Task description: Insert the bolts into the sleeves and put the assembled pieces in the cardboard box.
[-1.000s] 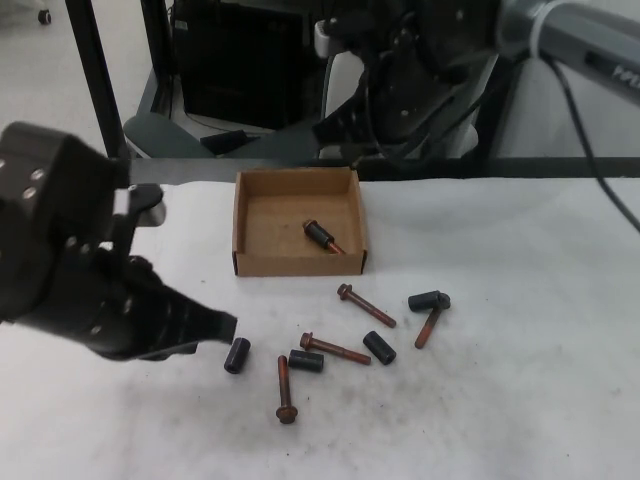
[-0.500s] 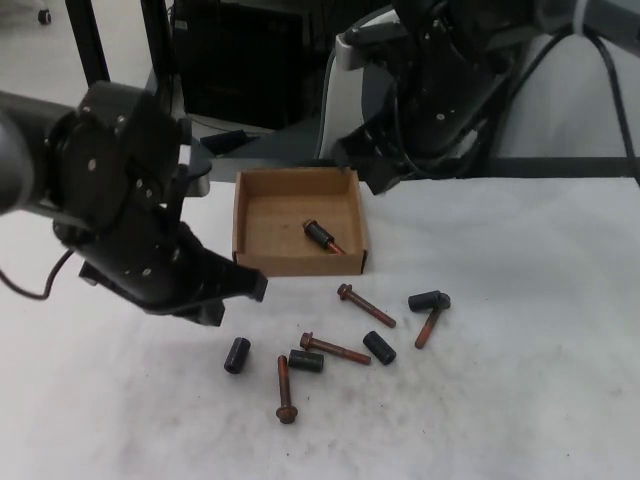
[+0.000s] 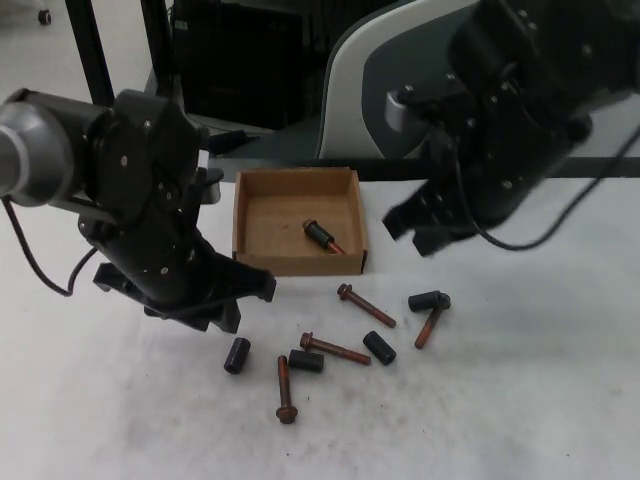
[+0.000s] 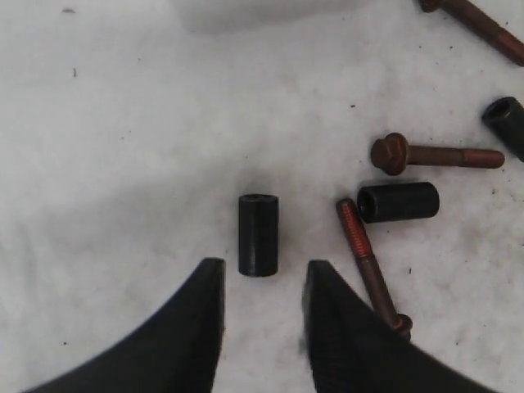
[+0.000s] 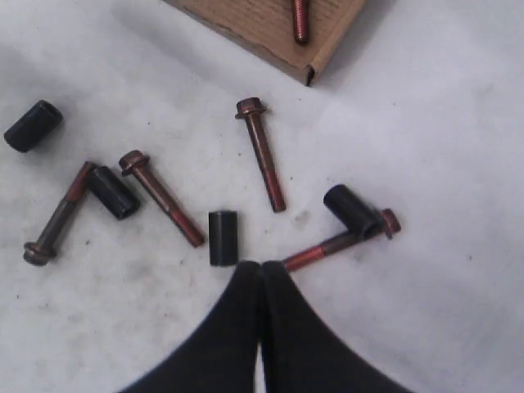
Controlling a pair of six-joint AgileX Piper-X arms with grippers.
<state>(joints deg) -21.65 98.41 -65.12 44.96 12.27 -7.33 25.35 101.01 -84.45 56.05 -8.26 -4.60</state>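
Left tool [image 4: 260, 282] spread and empty, low over the white tabletop [image 4: 123, 164]. Just ahead of its tips, a black sleeve [image 4: 259, 234] lying flat. Beside that, a second sleeve [image 4: 398, 201] touching a bolt [image 4: 367, 258]. Right tool [image 5: 262, 274] pressed together, empty, near a third sleeve [image 5: 223, 237] among scattered bolts. Farther back, the cardboard box [image 3: 297, 263] with one assembled piece [image 3: 320, 235] inside.
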